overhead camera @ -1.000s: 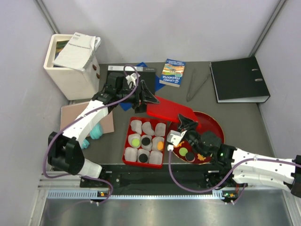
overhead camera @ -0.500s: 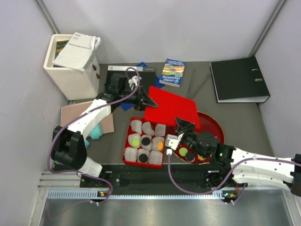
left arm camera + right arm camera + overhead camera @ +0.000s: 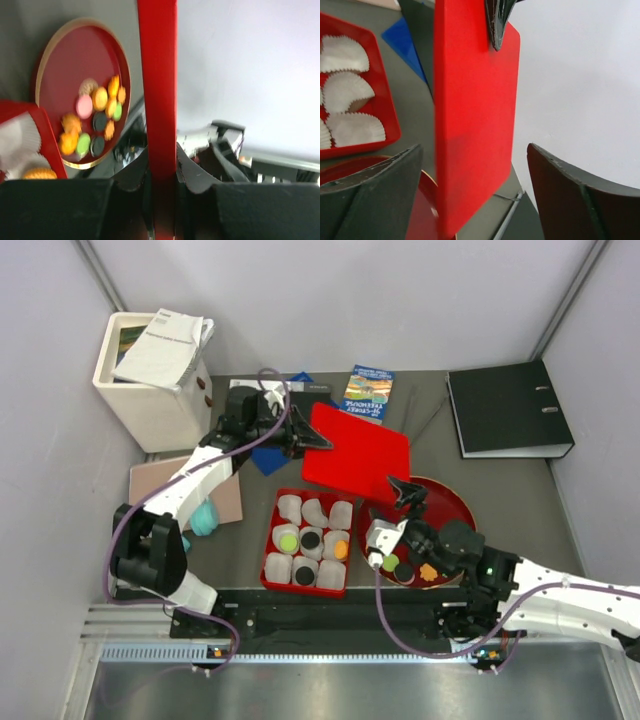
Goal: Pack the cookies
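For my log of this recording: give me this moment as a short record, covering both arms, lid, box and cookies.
box: red square box of white paper cups, uncovered
left gripper: fingers clamped on the flat red plastic lid, tilted, off the box
right gripper: open, empty, over the round red plate
packed cookies: green, black, orange, one per cup
unpacked cookies: clustered on the plate

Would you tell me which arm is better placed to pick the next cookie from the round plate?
Right: the right tool is open at the plate near the cookies, while the left tool is shut on the red lid.
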